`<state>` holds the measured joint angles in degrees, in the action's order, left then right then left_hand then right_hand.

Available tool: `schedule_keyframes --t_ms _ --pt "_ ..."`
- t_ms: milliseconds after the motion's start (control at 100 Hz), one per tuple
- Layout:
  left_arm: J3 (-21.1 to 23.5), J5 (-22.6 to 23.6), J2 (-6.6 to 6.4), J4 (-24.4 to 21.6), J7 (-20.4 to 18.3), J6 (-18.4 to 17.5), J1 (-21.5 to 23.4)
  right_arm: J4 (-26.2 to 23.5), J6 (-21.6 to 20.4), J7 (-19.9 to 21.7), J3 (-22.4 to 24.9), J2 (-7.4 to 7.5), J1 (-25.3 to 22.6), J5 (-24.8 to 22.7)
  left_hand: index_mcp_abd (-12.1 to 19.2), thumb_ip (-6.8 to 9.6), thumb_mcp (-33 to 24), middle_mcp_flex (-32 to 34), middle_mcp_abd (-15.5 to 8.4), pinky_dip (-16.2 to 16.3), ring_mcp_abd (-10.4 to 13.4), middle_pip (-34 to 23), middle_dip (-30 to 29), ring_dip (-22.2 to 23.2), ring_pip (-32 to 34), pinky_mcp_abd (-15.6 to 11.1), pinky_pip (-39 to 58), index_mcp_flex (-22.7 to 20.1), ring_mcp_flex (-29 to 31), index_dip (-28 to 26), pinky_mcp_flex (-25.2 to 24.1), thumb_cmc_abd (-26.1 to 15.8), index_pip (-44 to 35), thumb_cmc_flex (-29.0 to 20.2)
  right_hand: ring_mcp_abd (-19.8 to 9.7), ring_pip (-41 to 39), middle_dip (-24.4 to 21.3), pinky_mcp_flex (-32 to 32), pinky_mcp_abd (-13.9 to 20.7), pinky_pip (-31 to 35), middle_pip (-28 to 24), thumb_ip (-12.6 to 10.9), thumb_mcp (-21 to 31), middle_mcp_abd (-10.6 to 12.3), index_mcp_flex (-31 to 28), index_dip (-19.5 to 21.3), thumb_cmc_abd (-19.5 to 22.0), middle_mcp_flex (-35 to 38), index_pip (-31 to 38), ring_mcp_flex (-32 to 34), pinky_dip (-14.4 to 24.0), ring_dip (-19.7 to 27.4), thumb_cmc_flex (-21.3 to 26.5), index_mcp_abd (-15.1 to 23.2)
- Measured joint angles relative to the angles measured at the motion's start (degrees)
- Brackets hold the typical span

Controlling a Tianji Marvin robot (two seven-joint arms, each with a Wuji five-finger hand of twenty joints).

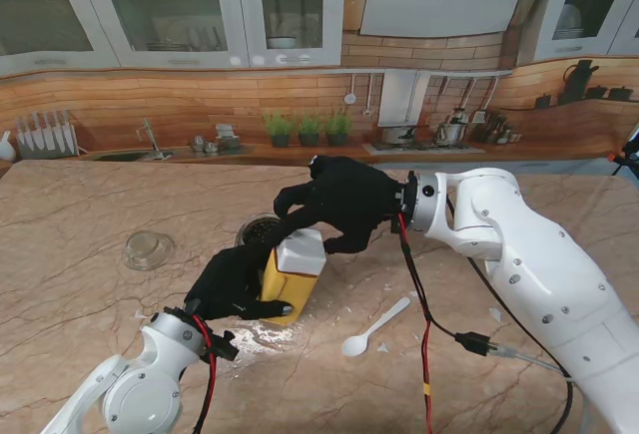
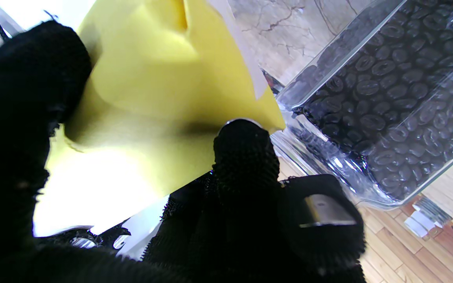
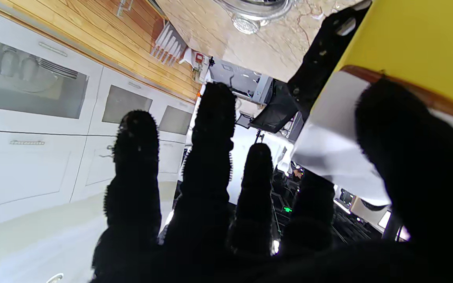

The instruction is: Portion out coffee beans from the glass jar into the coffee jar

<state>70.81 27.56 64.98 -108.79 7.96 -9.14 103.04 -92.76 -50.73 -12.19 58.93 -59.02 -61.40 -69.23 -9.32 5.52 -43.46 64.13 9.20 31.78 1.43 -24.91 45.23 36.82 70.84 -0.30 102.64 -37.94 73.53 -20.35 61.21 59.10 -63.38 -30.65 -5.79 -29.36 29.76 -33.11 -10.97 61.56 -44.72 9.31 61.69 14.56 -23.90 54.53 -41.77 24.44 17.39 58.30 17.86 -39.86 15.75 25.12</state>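
**Gripping the yellow coffee jar with the left hand, glass jar just behind**

Holding the coffee jar (image 1: 291, 289) mid-table: yellow body, white lid (image 1: 302, 251), tilted so the lid leans away from me and to the right.

- Left hand (image 1: 232, 284): wrapped on the jar's lower yellow body from the left. Left wrist view shows a fingertip (image 2: 244, 145) pressed on the yellow wall. Clamped on the jar.
- Nearer to me, under the jar's base: white powdery scatter (image 1: 245, 339) on the marble table (image 1: 80, 284).
- White plastic spoon (image 1: 373, 329) lies flat to the right of the jar, apart from it, bowl end nearer to me.
- Right hand (image 1: 339, 205): comes in from the right, over the lid. Right wrist view shows the thumb (image 3: 415, 157) against the white lid edge; the other four fingers (image 3: 210, 157) are straight and spread, touching nothing. So thumb contact only; full grip on the lid not confirmed.
- Glass jar (image 1: 260, 229): just behind the coffee jar, mostly hidden by it and the right hand. Left wrist view shows its clear wall packed with dark coffee beans (image 2: 391, 102). Touching the coffee jar or not: can't tell.
- Glass lid (image 1: 148, 248): lies well apart to the left on the table.
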Motion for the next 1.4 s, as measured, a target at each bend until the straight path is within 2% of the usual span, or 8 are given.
schedule_keyframes --t_ms 190,330,540,750,850,1050,1180,1400 --pt "0.0 0.0 -0.01 0.0 0.1 0.0 0.0 0.3 1.1 3.3 -1.1 -0.86 0.6 3.9 0.0 0.0 0.0 0.0 0.0 0.0 0.0 0.0 -0.1 0.0 -0.2 0.0 0.0 0.0 0.0 -0.2 0.0 0.0 0.0 0.0 -0.3 -1.3 0.9 -0.5 -0.8 1.2 -0.1 7.7 -13.0 -0.1 -1.9 -13.7 3.6 9.0 20.5 3.1 -0.6 -1.3 -6.6 -3.8" --pt "-0.2 0.1 -0.01 0.2 0.5 0.1 0.0 -1.1 6.1 6.4 -2.4 -0.91 0.6 5.2 -0.1 0.32 0.0 0.0 0.0 0.0 0.0 0.0 -0.2 0.0 -0.4 0.0 0.0 0.0 0.0 -0.2 0.0 0.0 0.0 0.0 0.9 -3.2 1.6 -0.4 -2.2 2.8 -0.3 1.0 -29.6 -1.9 -16.1 -13.0 17.9 14.6 31.7 3.9 0.4 -2.3 -18.5 -9.2" --pt "-0.2 0.1 0.09 0.3 0.9 0.2 -0.2 -3.4 14.7 7.0 -3.8 -1.08 -0.4 4.8 -1.2 0.4 0.0 0.0 0.0 0.0 0.0 0.0 -0.2 0.0 -0.4 0.0 0.0 0.0 0.0 -0.2 0.0 -0.1 0.0 0.0 2.6 -5.7 2.6 -0.5 -3.2 5.0 -0.2 -3.5 -26.3 -3.9 -32.3 -12.6 32.7 20.9 41.1 5.1 1.6 -2.8 -36.6 -9.5" --pt "-0.1 0.0 0.11 0.3 0.9 0.2 -0.2 -8.6 15.9 17.2 1.8 -1.62 -5.8 10.7 -1.2 0.4 0.0 0.0 0.0 0.0 0.0 0.0 -0.1 0.0 -0.3 0.0 0.0 0.0 0.0 -0.2 0.0 -0.1 0.0 0.0 6.8 -5.0 0.8 5.4 -6.1 4.4 6.8 -7.8 -20.7 -9.8 -6.6 -17.0 40.4 16.9 16.9 -0.4 1.6 -2.9 -51.1 -11.1" --pt "-0.1 0.0 0.11 0.3 0.8 0.2 -0.2 -10.6 15.5 17.7 4.6 -1.43 -7.8 10.1 -1.2 0.4 0.0 0.0 0.0 0.0 0.0 0.0 -0.1 0.0 -0.3 0.0 0.0 0.0 0.0 -0.2 0.0 -0.1 0.0 0.0 7.0 -4.0 1.0 7.7 -6.8 3.0 9.6 -9.1 -21.2 -11.2 11.1 -18.7 40.4 10.5 0.4 -2.7 1.8 -3.2 -49.4 -12.4" --pt "-0.1 0.0 0.11 0.2 0.7 0.2 -0.1 -9.7 0.1 20.9 9.9 -0.28 -7.2 10.1 -1.2 0.4 0.0 0.0 0.0 0.0 0.0 0.0 -0.1 0.0 -0.3 0.0 0.0 0.0 0.0 -0.2 0.0 -0.1 0.0 0.0 6.1 0.6 1.4 10.3 -5.0 -1.2 11.6 -13.9 -15.0 -11.3 15.5 -25.1 24.1 -4.4 -17.8 -6.1 2.4 -2.8 -9.8 -3.7" --pt "-0.1 -0.1 0.1 0.2 0.5 0.2 -0.2 -7.9 -1.3 10.5 10.1 0.35 -6.1 -1.7 -1.2 0.4 0.0 0.0 0.0 0.0 0.0 0.0 -0.1 0.0 -0.3 0.0 0.0 0.0 0.0 -0.2 0.0 -0.1 0.0 0.0 4.0 1.9 0.5 9.3 -3.6 -2.1 9.0 -8.4 8.1 -11.0 14.9 -32.4 13.2 -8.1 -18.1 -6.1 1.4 -1.6 -5.8 -1.1" --pt "-0.1 -0.1 0.07 0.2 0.1 0.2 -0.2 -5.0 -0.9 7.8 6.3 1.12 -3.4 -1.7 -1.2 0.4 0.0 0.0 0.0 0.0 0.0 0.0 -0.1 0.0 -0.3 0.0 0.0 0.0 0.0 -0.2 0.0 -0.1 0.0 0.0 1.8 2.8 -0.9 6.3 -2.1 -2.1 5.3 -4.2 6.2 -9.4 14.9 -32.5 7.6 -10.4 -18.1 -6.0 0.0 -0.8 -0.1 -0.4"
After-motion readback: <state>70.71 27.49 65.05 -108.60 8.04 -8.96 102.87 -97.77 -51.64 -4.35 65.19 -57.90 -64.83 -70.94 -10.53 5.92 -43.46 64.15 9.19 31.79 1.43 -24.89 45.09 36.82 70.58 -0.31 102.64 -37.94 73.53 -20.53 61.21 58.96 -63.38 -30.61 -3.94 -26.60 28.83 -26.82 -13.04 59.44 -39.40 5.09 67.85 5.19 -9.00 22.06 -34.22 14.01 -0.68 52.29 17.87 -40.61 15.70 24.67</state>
